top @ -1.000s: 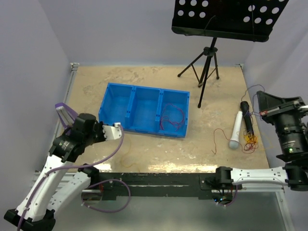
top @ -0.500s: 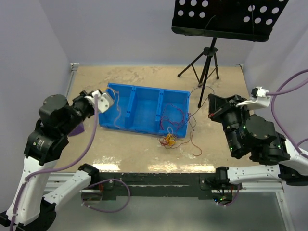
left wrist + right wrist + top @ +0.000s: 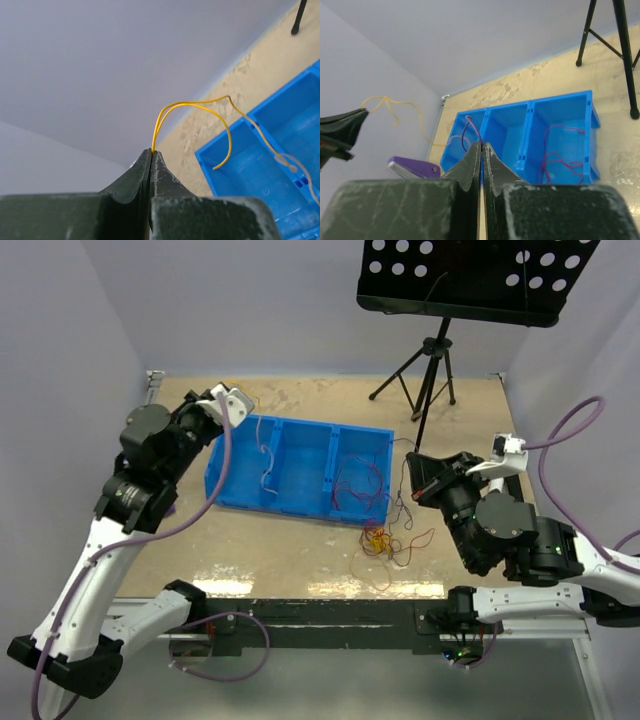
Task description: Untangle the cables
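- A sandy table (image 3: 250, 562) is seen under a blue bin (image 3: 290, 506) of three compartments.
- A black perforated music stand (image 3: 470, 275) on a tripod is set beyond the bin's right end.
- The left gripper (image 3: 151, 153) is raised above the bin's left end. Its jaws are pressed together on a yellow cable (image 3: 200, 104), which is looped down towards the bin's left compartment.
- The right gripper (image 3: 481, 146) is held off the bin's right end. Its jaws are closed, with a purple cable (image 3: 469, 127) pinched at the tips.
- Red cables (image 3: 356, 485) are coiled in the bin's right compartment.
- A tangle of red and orange-yellow cables (image 3: 378, 540) is left on the table just before the bin's front right corner.
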Controlling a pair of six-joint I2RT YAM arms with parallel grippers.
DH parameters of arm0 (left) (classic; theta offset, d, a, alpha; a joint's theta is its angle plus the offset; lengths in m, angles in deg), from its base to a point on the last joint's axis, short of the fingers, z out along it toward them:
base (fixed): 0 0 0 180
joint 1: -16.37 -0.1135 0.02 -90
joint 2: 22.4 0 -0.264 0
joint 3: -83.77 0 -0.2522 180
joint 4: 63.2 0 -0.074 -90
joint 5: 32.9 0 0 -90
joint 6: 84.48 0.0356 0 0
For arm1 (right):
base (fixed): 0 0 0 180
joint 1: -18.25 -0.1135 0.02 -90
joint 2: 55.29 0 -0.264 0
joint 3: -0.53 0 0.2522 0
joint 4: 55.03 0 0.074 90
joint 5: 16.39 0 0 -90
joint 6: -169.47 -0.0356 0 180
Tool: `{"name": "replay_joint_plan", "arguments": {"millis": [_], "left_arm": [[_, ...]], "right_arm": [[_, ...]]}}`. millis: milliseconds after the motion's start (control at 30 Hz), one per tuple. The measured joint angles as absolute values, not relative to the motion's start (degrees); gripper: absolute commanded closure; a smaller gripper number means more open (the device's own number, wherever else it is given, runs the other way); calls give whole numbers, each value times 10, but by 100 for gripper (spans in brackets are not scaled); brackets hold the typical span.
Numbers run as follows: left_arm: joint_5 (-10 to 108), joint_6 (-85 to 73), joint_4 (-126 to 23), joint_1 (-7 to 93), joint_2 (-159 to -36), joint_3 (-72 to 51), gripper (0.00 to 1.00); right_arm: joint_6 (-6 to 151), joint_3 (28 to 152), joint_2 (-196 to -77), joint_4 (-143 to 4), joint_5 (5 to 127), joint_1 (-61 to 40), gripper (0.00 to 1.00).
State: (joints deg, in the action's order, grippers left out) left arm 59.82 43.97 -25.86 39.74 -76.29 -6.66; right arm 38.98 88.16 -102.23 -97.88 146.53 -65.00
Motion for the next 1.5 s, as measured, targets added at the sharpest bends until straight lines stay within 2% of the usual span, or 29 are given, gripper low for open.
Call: {"name": "replay_joint_plan", "arguments": {"millis": [167,333,667,833,1033,1267,1500], "left_arm": [[640,454,-303,397,-786,-150,100],[655,456,-325,396,-807,-155,100],[658,432,-343,396,-824,-19,100],[675,426,-374,396,-818,-9,100],[689,426,-394,396,-816,-77,100],[704,440,-429,387,-820,-217,100],[710,452,-473,358,-861,-312,100]], "right_arm": [[361,871,-1012,-995,1447,-650,100],[333,871,-985,-1021,1445,-650,100],[301,860,-972,-1047,1445,-650,100],[296,857,-977,-1052,1445,-650,100],[287,853,-976,-1055,1445,-650,100],[269,849,-975,-1065,1444,-650,100],[262,847,-967,-1076,1441,-650,100]]}}
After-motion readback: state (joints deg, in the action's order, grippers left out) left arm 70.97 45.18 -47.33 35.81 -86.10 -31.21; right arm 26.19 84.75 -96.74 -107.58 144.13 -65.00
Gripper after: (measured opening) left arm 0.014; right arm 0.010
